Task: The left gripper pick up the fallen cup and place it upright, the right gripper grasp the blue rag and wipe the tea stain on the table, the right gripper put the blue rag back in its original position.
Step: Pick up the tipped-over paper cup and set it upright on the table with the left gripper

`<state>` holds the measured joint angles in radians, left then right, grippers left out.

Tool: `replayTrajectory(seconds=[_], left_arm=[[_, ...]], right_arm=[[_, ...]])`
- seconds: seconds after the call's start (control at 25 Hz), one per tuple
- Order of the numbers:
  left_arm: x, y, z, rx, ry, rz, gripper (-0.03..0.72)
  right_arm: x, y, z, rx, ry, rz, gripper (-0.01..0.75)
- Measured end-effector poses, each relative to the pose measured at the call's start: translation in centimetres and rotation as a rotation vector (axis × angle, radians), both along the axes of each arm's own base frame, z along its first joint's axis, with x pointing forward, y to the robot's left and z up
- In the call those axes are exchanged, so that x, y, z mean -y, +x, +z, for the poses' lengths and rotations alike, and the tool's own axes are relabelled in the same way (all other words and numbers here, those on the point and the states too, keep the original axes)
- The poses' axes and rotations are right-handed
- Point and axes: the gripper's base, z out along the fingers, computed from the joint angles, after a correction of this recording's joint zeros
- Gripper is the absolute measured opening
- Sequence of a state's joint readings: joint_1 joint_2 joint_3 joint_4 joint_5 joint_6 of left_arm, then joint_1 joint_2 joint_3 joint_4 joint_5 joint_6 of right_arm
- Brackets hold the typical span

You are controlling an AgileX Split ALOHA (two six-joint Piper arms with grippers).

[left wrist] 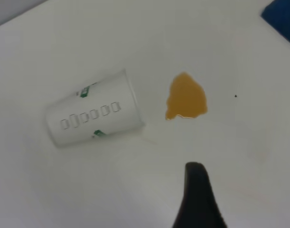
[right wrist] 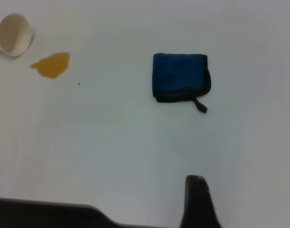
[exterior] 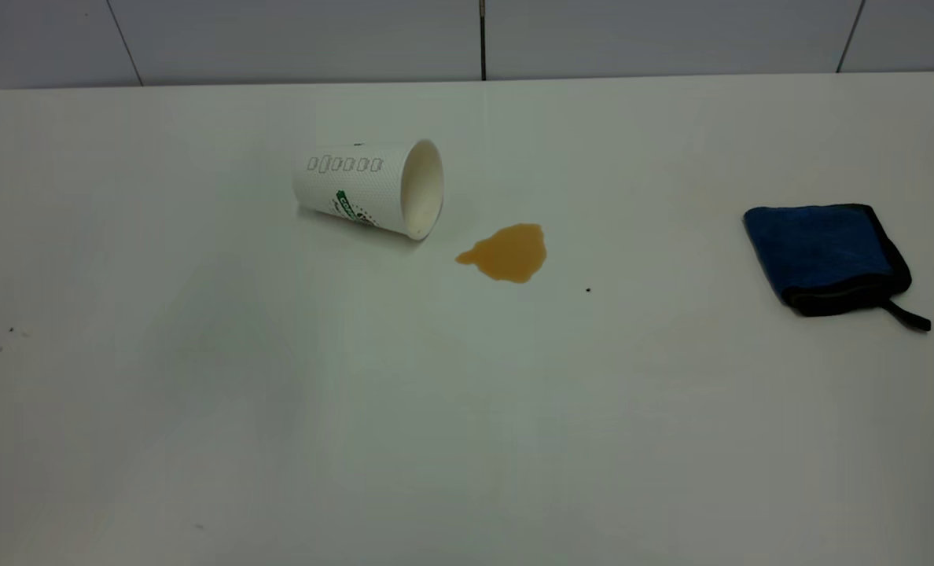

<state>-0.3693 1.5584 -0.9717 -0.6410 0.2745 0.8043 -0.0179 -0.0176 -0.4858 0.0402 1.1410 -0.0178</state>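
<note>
One finger of my left gripper [left wrist: 198, 199] shows in its wrist view, hanging over the table [exterior: 467, 440]; can't tell if it's open or closed. Same for my right gripper [right wrist: 198, 204]: one finger tip visible, jaw state unknown. Neither arm appears in the exterior view.

Cup [exterior: 369, 187] lies on its side toward the far edge, left of centre, mouth facing the stain [exterior: 506, 252] just beside it. I'd guess light, thin paper, crushable, and it may roll; I'd pinch it mid-body across the dimpled wall, gently.

Rag [exterior: 827, 255] sits folded near the right edge, well apart from the stain. Soft, limp; I'd pinch it from above near the bound edge.
</note>
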Motion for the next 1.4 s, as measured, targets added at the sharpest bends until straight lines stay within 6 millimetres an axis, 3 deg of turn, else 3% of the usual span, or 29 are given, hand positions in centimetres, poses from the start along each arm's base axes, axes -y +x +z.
replayTrajectory(seconds=[0.2, 0.4, 0.48, 0.68, 0.8, 0.88, 1.0, 1.12, 1.4], left_arm=[[5.2, 3.7, -5.4, -0.008, 0.055, -0.045, 0.549], [8.8, 7.0, -8.2, 0.017, 0.054, -0.059, 0.549], [9.7, 8.1, -9.2, -0.056, 0.037, -0.072, 0.549], [11.0, 10.7, -7.2, -0.238, 0.057, -0.202, 0.549], [11.5, 11.6, -5.9, -0.219, 0.223, -0.181, 0.549], [12.0, 12.1, -6.2, -0.182, 0.336, -0.068, 0.549], [13.0, 12.4, -8.5, -0.1, 0.487, 0.124, 0.549], [14.5, 12.1, -11.0, 0.002, 0.566, 0.194, 0.549], [15.3, 12.7, -15.3, 0.119, 0.578, 0.297, 0.549]], right_arm=[[0.0, 0.0, 0.0, 0.0, 0.0, 0.0, 0.545], [0.0, 0.0, 0.0, 0.0, 0.0, 0.0, 0.545], [0.0, 0.0, 0.0, 0.0, 0.0, 0.0, 0.545], [0.0, 0.0, 0.0, 0.0, 0.0, 0.0, 0.545], [0.0, 0.0, 0.0, 0.0, 0.0, 0.0, 0.545], [0.0, 0.0, 0.0, 0.0, 0.0, 0.0, 0.545], [0.0, 0.0, 0.0, 0.0, 0.0, 0.0, 0.545], [0.0, 0.0, 0.0, 0.0, 0.0, 0.0, 0.545], [0.0, 0.0, 0.0, 0.0, 0.0, 0.0, 0.545]])
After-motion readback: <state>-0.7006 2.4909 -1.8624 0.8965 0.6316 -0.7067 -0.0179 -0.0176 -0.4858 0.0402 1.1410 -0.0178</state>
